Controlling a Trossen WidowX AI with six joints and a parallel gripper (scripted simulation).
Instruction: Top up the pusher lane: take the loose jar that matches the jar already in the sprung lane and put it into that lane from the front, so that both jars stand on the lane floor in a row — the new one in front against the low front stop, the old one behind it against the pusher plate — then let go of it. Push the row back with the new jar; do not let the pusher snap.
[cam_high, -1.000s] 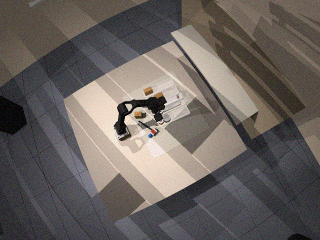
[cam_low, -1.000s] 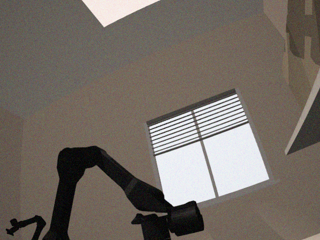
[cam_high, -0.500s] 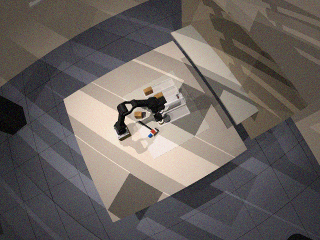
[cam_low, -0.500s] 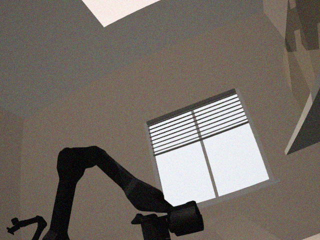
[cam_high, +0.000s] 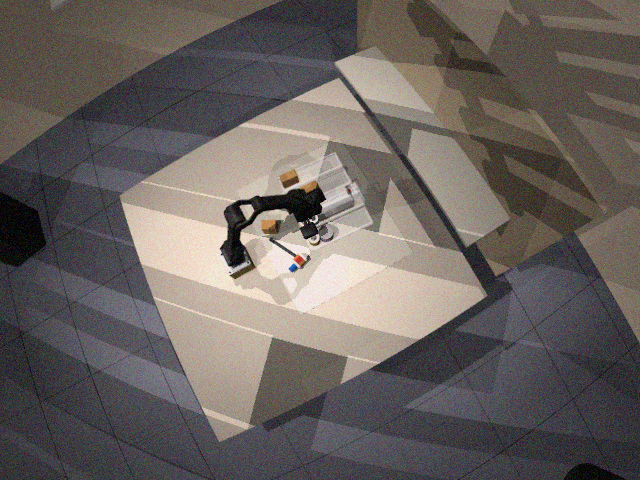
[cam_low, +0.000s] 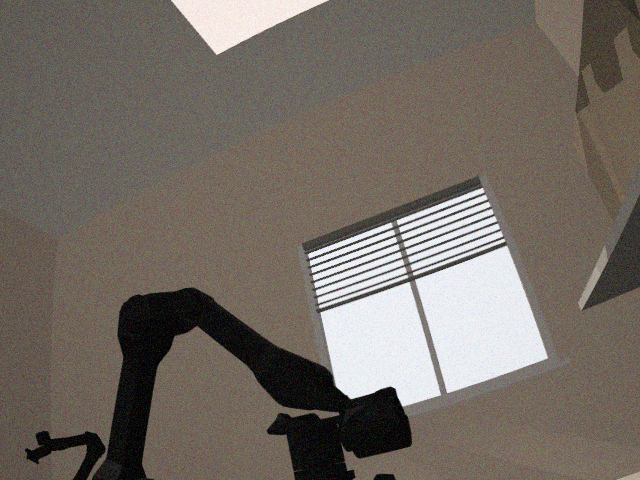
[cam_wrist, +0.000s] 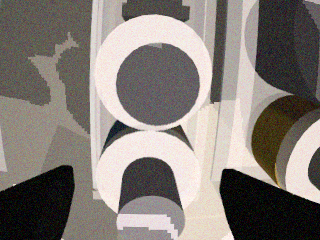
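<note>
top view: black six-joint arm (cam_high: 242, 217) reached from frame centre toward the pale grey lane rack (cam_high: 338, 198); its gripper (cam_high: 310, 228) hung over the rack's front edge, beside a grey-topped jar (cam_high: 326, 233).

exterior view: arm in dark silhouette at lower left, against a bright slatted window (cam_low: 429, 304).

wrist view: two white round jars with grey lids stood in one lane, near jar (cam_wrist: 148, 174) touching far jar (cam_wrist: 154, 71). black fingers stood apart on either side, clear of the near jar, gripping nothing.
</note>
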